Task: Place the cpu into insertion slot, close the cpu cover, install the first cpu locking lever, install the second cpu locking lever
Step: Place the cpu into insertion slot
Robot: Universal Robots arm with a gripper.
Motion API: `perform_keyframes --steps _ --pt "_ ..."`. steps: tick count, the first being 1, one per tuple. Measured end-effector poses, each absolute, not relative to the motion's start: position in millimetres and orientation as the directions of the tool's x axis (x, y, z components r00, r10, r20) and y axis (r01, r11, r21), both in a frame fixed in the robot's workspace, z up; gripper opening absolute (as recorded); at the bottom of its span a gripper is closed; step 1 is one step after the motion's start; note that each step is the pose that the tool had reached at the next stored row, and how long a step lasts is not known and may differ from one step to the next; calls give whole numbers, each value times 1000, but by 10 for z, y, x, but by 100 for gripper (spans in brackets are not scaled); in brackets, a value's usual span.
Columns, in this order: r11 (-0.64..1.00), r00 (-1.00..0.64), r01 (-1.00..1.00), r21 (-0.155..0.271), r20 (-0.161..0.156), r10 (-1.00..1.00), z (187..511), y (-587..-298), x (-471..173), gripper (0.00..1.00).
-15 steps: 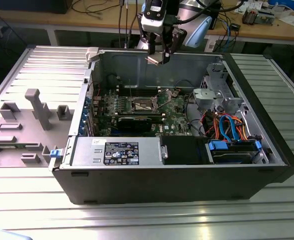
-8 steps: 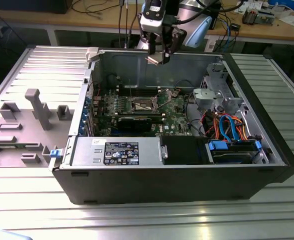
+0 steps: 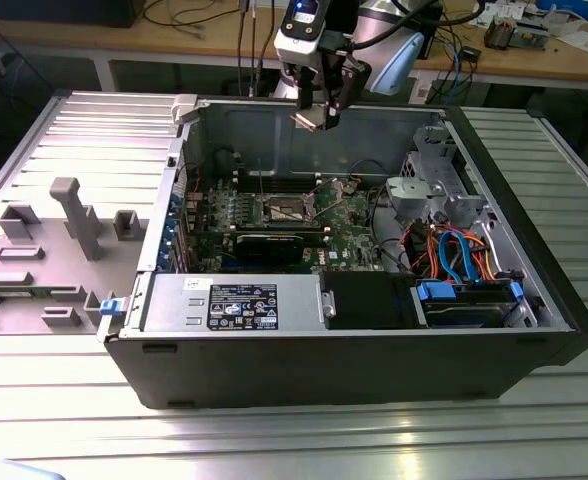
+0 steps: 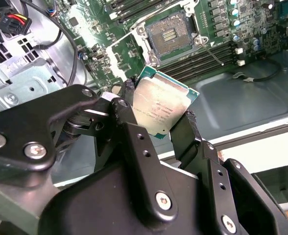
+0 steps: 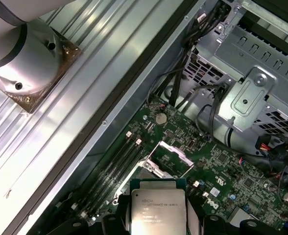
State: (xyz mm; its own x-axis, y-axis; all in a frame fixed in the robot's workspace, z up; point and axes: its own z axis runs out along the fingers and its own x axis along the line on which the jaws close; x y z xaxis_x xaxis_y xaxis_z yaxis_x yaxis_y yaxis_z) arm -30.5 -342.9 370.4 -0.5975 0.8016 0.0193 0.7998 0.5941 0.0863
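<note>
cpu (image 4: 161, 110) is pinched by its edges between the gripper's (image 4: 159, 104) two black fingers. It hangs in the air over the open computer case (image 3: 324, 360), well apart from the green board. The insertion slot (image 4: 168, 34) sits below with its dark centre bare. The cpu cover (image 5: 167, 157) is tilted up off the slot. A thin locking lever (image 4: 215, 53) sticks out beside it, with memory slots (image 4: 203, 66) just beside. The drive cage (image 5: 252, 93) and cables (image 3: 454, 250) are toward the exterior view's right.
</note>
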Motion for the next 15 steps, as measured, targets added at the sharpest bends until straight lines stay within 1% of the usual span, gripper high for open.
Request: perform_keyframes --steps 9,15 --pt "533 -536 842 83 22 844 3692 -3429 -309 54" --pt "528 -531 845 82 23 847 3692 -3428 -346 54"
